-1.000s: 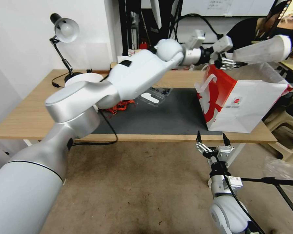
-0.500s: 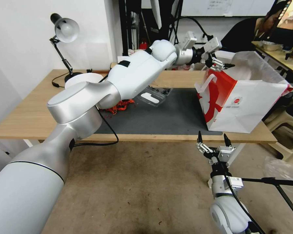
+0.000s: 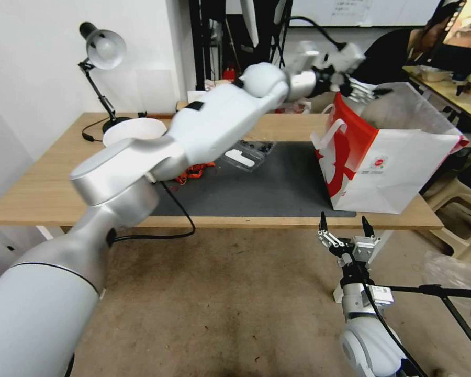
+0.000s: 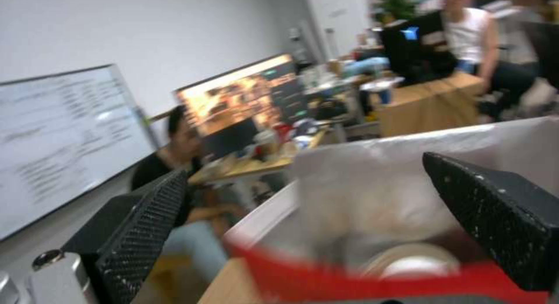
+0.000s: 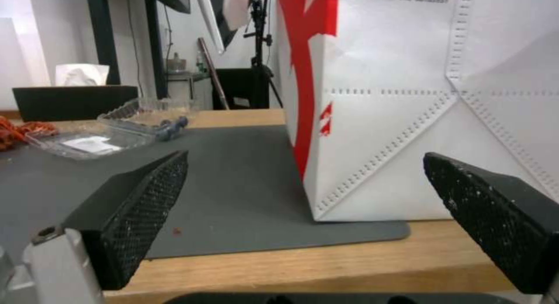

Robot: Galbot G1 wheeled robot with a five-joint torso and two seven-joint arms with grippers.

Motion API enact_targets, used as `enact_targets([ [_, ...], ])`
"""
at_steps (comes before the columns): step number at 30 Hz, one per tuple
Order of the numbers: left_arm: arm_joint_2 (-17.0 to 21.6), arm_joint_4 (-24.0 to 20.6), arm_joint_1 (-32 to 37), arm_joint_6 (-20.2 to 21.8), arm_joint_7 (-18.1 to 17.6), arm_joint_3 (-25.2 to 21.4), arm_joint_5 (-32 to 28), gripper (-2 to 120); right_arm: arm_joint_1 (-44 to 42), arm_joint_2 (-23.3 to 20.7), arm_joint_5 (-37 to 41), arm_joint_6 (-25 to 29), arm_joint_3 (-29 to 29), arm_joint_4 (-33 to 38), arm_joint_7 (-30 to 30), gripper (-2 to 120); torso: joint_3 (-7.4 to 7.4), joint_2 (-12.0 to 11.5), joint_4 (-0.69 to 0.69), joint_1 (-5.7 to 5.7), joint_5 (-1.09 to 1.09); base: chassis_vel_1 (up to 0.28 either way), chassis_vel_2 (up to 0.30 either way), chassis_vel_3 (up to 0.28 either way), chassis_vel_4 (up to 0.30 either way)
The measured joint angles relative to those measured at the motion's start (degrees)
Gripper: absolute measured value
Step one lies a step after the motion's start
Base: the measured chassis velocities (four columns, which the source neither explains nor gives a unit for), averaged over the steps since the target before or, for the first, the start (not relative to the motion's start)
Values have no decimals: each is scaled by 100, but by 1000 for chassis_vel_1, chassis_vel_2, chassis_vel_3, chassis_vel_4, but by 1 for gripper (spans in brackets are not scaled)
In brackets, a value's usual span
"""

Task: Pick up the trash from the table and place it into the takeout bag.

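On the large white paper takeout bag with red side panels (image 5: 408, 112), a line of small dark print is seen along its upper part in the right wrist view; only the digits "010-" are made out, the rest being too small. A small round red logo (image 3: 380, 163) is shown on the bag's white face at 3 o'clock in the head view, its lettering illegible.

Head view down over table (image 3: 47, 193), wrist views close, sharing takeout bag (image 5: 408, 120).
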Motion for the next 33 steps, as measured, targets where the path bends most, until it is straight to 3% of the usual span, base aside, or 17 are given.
enact_targets([
  [2, 313, -248, 169, 64, -276, -110, -189, 100, -1, 2, -9, -7, -7, 2, 2, 100, 0, 0, 0, 0, -1, 0, 0, 0, 0],
  [8, 744, -720, 413, 175, -755, -228, -438, 100, 2, -1, -20, -37, -21, 24, 9, 100, 0, 0, -4, 0, 0, 0, 0, 0, 0],
  [11, 1037, -1080, 631, 255, -1239, -321, -521, 100, 2, -10, -26, -48, -24, 30, 12, 100, 0, 0, -4, 0, 1, 0, 0, 0, 0],
  [12, 1037, -1080, 631, 255, -1239, -321, -521, 100, 2, -10, -26, -48, -24, 30, 12, 100, 0, 0, -4, 0, 1, 0, 0, 0, 0],
  [13, 1183, -1263, 753, 306, -1560, -358, -561, 100, -2, -12, -28, -49, -27, 33, 13, 100, 0, 0, -3, 0, 0, 0, 0, 0, 0],
  [17, 1488, -1612, 1028, 380, -1951, -500, -604, 100, -5, -7, -39, -52, -40, 33, 14, 100, 0, 0, -5, 0, 2, 0, 0, 0, 0],
  [23, 1814, -1880, 1301, 383, -2060, -671, -613, 100, -3, 1, -61, -58, -63, 30, 14, 100, 0, 0, -4, 0, 1, 0, 0, 0, 0],
  [27, 2377, -2340, 1882, 385, -2318, -1104, -541, 100, -3, 6, -80, -73, -89, 15, 22, 100, 0, 0, -4, 0, 1, 0, 0, 0, 0],
  [31, 2604, -2526, 2163, 395, -2385, -1354, -504, 100, -5, -3, -82, -84, -92, 15, 28, 100, 0, 0, -4, 0, 1, 0, 0, 0, 0],
  [33, 2857, -2808, 2542, 453, -2484, -1747, -414, 100, -6, -16, -83, -88, -92, 12, 32, 100, 0, 0, -2, -1, 1, 0, 0, 0, 0],
])
